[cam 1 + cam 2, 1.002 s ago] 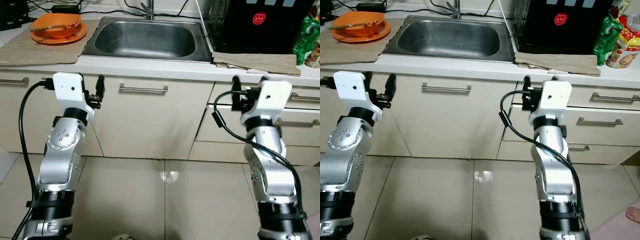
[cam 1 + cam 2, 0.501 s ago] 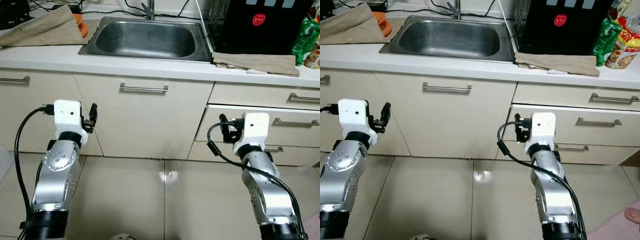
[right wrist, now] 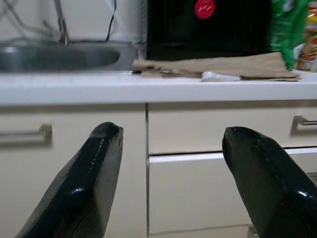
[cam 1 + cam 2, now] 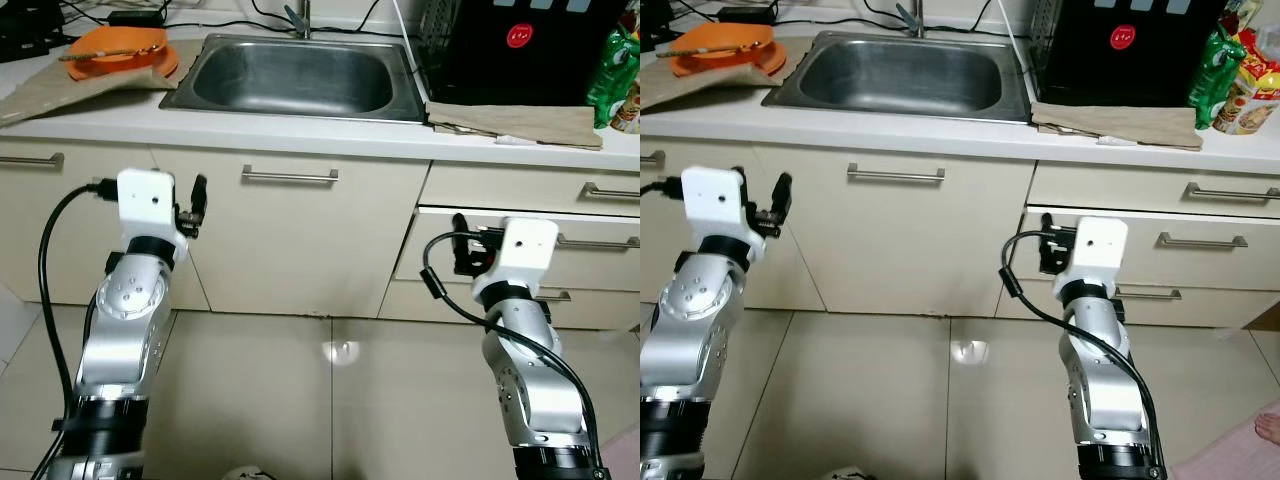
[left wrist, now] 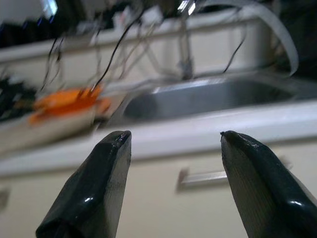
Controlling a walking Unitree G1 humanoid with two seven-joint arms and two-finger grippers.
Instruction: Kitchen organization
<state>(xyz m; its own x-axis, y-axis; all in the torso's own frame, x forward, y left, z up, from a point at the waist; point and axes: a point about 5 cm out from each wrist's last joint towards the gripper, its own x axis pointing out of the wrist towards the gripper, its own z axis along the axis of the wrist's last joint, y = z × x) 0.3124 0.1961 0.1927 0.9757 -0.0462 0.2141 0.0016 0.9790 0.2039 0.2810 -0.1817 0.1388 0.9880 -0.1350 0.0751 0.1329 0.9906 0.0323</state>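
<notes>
My left gripper (image 4: 192, 198) is held up in front of the cream cupboard door (image 4: 290, 240), below the counter edge, open with nothing between its fingers (image 5: 94, 193). My right gripper (image 4: 468, 252) is lower, in front of the drawer fronts (image 4: 600, 225) on the right, also open and empty (image 3: 171, 131). On the counter, an orange bowl on a plate (image 4: 118, 48) rests on a brown mat (image 4: 60, 92) left of the steel sink (image 4: 295, 78).
A black appliance (image 4: 520, 50) stands right of the sink, with a second brown mat (image 4: 520, 120) before it. Green and red snack packets (image 4: 612, 72) sit at the far right. Cables run behind the tap (image 4: 297, 18). Tiled floor (image 4: 330, 400) lies between my arms.
Both arms dropped, then rose a little. The left mat was raised over the orange bowl half a second ago; it now lies lower and the bowl shows again.
</notes>
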